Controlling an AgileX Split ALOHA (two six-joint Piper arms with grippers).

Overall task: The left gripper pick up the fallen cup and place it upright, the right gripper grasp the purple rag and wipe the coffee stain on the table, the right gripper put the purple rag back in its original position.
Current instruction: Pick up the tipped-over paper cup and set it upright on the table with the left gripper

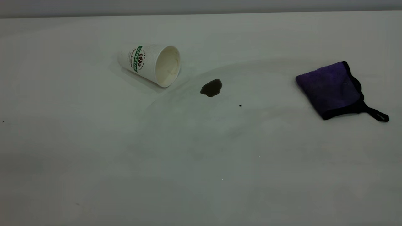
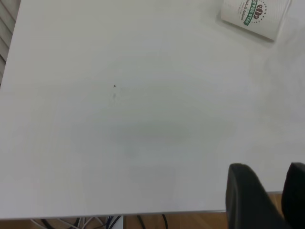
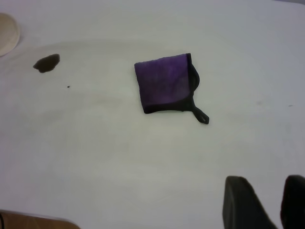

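The fallen cup (image 1: 150,64) lies on its side toward the far left of the tabletop (image 1: 188,163), long axis slanting, mouth facing right and toward the camera at the coffee stain (image 1: 211,88) just beside it. The purple rag (image 1: 329,89) lies flat, well apart at the right, loop pointing right. Only the wrist views show the left gripper (image 2: 269,188) and right gripper (image 3: 267,200), each with jaws apart above bare tabletop.

Left claw (image 2: 269,198), two matte black rounded fingers, right claw (image 3: 264,202) alike
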